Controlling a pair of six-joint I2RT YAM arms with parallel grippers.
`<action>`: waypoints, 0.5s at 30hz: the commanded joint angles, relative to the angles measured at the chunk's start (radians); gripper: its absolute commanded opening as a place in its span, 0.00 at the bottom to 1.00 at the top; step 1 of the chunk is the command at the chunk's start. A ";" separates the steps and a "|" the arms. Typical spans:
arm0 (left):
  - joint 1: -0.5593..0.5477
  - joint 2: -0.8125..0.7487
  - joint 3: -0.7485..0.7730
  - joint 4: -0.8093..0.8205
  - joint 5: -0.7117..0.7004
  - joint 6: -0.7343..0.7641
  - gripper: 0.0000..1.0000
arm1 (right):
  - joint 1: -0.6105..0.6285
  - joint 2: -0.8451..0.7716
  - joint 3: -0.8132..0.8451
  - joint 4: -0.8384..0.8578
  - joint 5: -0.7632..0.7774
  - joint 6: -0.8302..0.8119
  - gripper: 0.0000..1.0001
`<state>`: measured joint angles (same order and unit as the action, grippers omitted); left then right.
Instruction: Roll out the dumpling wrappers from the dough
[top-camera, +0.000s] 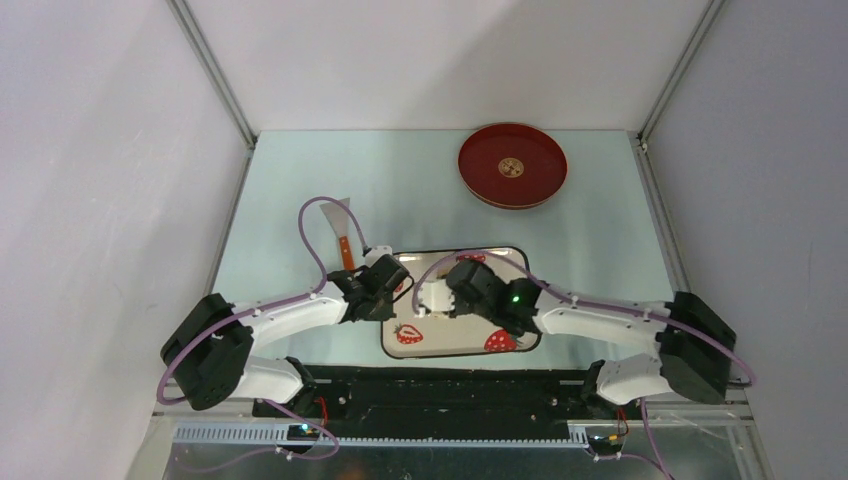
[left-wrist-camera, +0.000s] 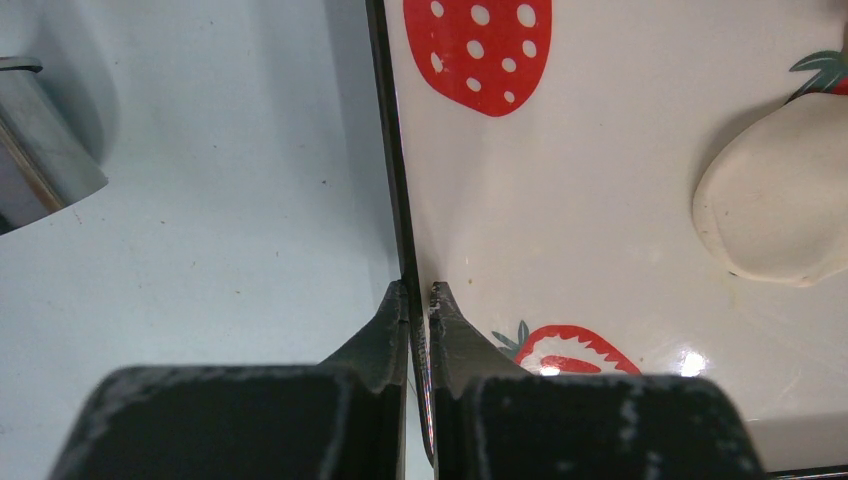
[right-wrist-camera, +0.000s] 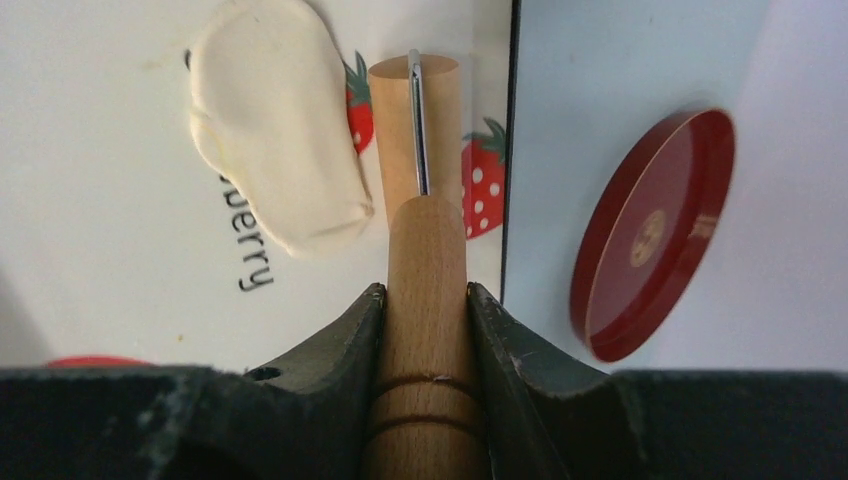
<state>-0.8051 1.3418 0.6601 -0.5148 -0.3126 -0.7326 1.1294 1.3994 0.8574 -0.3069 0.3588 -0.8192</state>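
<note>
The dough (right-wrist-camera: 275, 130) is a flattened cream-white oblong lying on the strawberry-patterned plate (top-camera: 450, 338). It also shows in the left wrist view (left-wrist-camera: 775, 200). My right gripper (right-wrist-camera: 427, 290) is shut on the handle of the tan wooden roller (right-wrist-camera: 415, 120), whose barrel lies just right of the dough. My left gripper (left-wrist-camera: 420, 292) is shut on the plate's thin left rim (left-wrist-camera: 395, 150). No dumpling wrappers are in view.
A red round tray (top-camera: 512, 165) with a gold emblem stands at the back right, also seen in the right wrist view (right-wrist-camera: 655, 235). A steel scraper with an orange handle (top-camera: 340, 228) lies left of the plate. A shiny steel piece (left-wrist-camera: 40, 150) sits on the table beyond my left gripper.
</note>
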 joint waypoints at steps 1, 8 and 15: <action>0.002 0.062 -0.069 -0.124 -0.041 0.035 0.02 | -0.079 -0.122 -0.015 -0.066 -0.130 0.058 0.00; 0.001 0.059 -0.071 -0.125 -0.042 0.033 0.02 | -0.040 -0.268 0.011 -0.145 -0.089 -0.006 0.00; 0.002 0.058 -0.072 -0.125 -0.040 0.033 0.02 | 0.061 -0.218 0.033 -0.186 -0.075 -0.049 0.00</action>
<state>-0.8051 1.3418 0.6601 -0.5152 -0.3134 -0.7326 1.1492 1.1519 0.8406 -0.4808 0.2718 -0.8322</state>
